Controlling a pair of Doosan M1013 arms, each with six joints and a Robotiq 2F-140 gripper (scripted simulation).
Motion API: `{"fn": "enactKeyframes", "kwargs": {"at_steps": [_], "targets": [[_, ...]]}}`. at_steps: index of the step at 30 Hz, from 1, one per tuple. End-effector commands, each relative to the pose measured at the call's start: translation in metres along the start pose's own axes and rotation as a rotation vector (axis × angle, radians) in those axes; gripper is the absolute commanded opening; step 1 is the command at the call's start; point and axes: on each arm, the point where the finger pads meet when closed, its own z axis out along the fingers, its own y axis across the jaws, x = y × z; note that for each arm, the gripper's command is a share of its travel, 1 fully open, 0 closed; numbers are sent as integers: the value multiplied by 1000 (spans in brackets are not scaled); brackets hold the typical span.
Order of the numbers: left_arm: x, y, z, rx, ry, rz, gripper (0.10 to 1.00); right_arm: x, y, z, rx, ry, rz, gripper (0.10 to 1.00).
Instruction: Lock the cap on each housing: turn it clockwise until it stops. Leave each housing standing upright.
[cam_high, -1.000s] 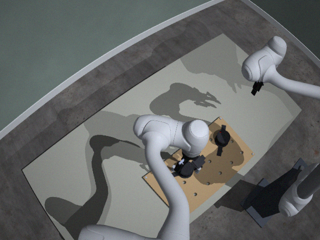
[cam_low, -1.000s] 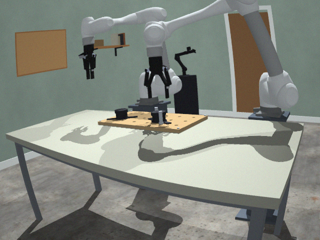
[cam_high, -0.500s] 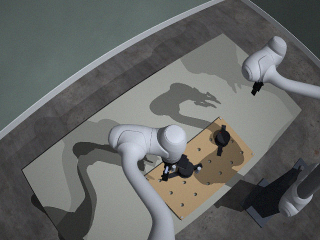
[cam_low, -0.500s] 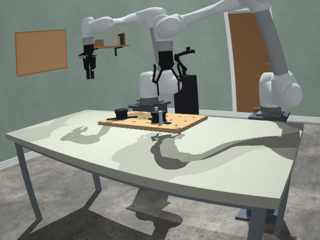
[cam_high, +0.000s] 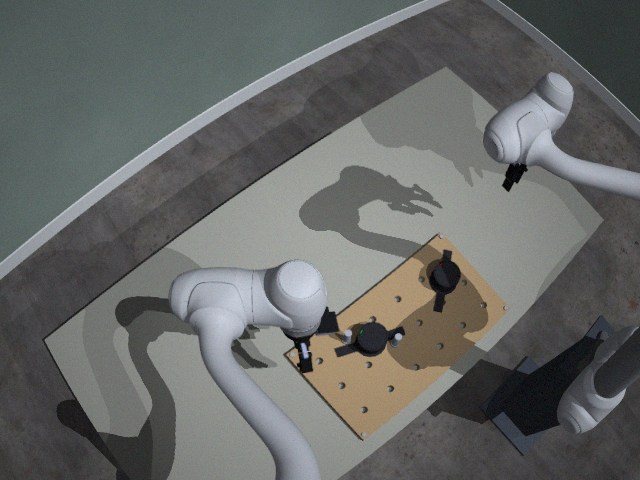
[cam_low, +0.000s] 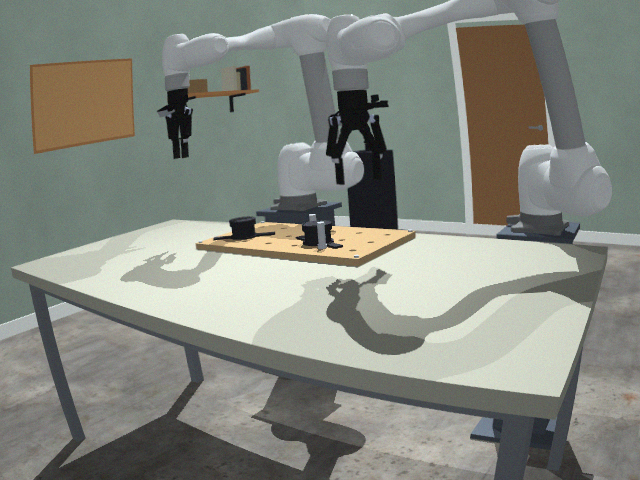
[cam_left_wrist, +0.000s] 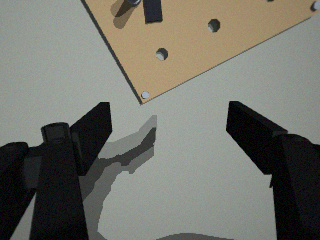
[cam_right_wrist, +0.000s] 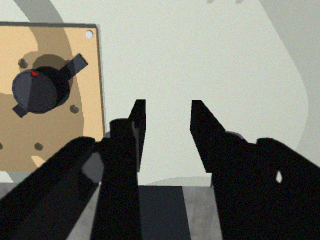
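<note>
The job looked about half done, judging by the colour marks, if green stood for locked and red for loose. The black housing with the green mark (cam_high: 374, 343) (cam_low: 315, 235) (cam_left_wrist: 153, 11) stood upright on the pegboard (cam_high: 382, 374) (cam_low: 356, 248) (cam_left_wrist: 185, 65) (cam_right_wrist: 92, 75), between two pale pegs that seemed to brace its feet. Its cap was probably already at its stop. The housing with the red mark (cam_high: 445, 277) (cam_low: 242, 227) (cam_right_wrist: 37, 92) stood upright too, near another corner of the board, with no pegs beside it; its cap likely still needed the clockwise turn. The left tool (cam_high: 316, 342) (cam_low: 358, 175) (cam_left_wrist: 169, 116) was wide apart with nothing between its fingers, up above the worktop (cam_high: 258, 258) (cam_low: 206, 320) (cam_left_wrist: 175, 200) (cam_right_wrist: 165, 50) near the board's corner. The right tool (cam_high: 509, 183) (cam_low: 180, 148) (cam_right_wrist: 168, 115) stood narrower, a gap showing and nothing held, off to the side of the red-marked housing. Left to do, it appeared, were bracing that second housing, turning its cap until it stopped, and leaving it upright.

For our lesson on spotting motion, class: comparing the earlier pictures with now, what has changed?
The left gripper has moved away from above the green-marked cap, towards the near-left corner of the pegboard in the top view. Nothing was visibly grasped or released. The right gripper, both caps and the pegboard stayed put.
</note>
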Motion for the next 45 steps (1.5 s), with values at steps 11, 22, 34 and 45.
{"fn": "enactKeyframes", "kwargs": {"at_steps": [11, 22, 34, 45], "targets": [[-85, 10, -24, 3, -3, -466, 731, 0, 0, -1, 1, 2, 0, 328], [-149, 19, -41, 4, -4, -813, 731, 0, 0, -1, 1, 2, -1, 328], [-234, 30, -64, 5, -3, -1273, 731, 0, -1, 0, 1, 3, -1, 328], [-297, 38, -80, 5, -3, -1618, 731, 0, -1, 0, 1, 3, -1, 328]]}}
